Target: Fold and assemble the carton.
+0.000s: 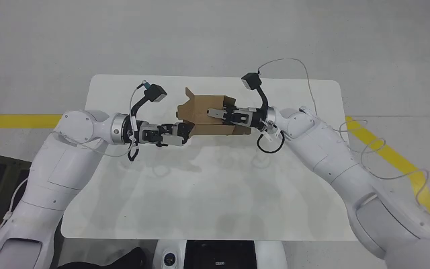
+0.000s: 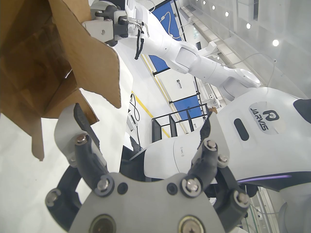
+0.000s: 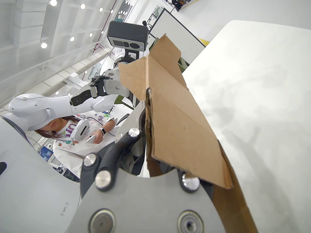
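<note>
A brown carton (image 1: 205,111) is held partly unfolded in the air above the back middle of the white table (image 1: 222,195), its flaps sticking out. My right gripper (image 1: 213,115) comes in from the right and is shut on a carton wall (image 3: 175,122), whose edge runs between its fingers; one finger is hidden behind the cardboard. My left gripper (image 1: 183,130) is at the carton's left front corner. Its fingers are spread wide open (image 2: 143,122), and one fingertip (image 2: 80,117) lies against a small lower flap. The carton's open inside (image 2: 36,49) faces the left wrist camera.
The table's front half is free surface, and both arms come in over its side edges. Thin cables (image 1: 295,67) loop off the right arm. Yellow floor stripes (image 1: 27,121) run past either side of the table.
</note>
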Motion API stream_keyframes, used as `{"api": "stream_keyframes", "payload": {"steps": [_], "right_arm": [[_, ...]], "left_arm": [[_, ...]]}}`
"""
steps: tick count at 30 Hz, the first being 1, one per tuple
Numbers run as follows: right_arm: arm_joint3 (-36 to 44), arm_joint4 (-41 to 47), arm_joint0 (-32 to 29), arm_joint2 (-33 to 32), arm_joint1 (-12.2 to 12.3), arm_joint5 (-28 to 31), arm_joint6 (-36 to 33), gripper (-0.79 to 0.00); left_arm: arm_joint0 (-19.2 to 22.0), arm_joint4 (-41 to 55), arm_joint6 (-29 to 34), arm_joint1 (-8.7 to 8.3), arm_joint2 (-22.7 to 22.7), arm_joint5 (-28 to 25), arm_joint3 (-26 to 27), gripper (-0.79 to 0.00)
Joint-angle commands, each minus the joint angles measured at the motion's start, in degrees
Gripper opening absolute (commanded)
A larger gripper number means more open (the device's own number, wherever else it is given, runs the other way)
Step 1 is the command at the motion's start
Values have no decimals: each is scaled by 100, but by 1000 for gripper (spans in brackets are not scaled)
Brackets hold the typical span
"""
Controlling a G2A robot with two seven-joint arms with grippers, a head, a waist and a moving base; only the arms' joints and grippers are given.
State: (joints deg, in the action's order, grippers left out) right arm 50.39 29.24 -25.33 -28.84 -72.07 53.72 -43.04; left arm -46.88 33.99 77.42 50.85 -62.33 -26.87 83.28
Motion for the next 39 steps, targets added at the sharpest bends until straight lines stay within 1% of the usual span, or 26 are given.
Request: {"api": "stream_keyframes", "payload": {"steps": [1,6,19,39], "right_arm": [[6,-69,-4,-40,-25,-3,74,-785],[23,-264,-20,-124,-103,-27,234,-785],[142,-543,-87,-305,-265,-42,293,-785],[328,-649,-339,-568,-394,-142,30,-785]], "left_arm": [[-15,-2,7,1,2,7,22,0],[-51,-5,28,4,13,28,77,0],[-81,-81,30,19,40,30,91,0],[-69,-120,-20,25,-56,-20,61,0]]}}
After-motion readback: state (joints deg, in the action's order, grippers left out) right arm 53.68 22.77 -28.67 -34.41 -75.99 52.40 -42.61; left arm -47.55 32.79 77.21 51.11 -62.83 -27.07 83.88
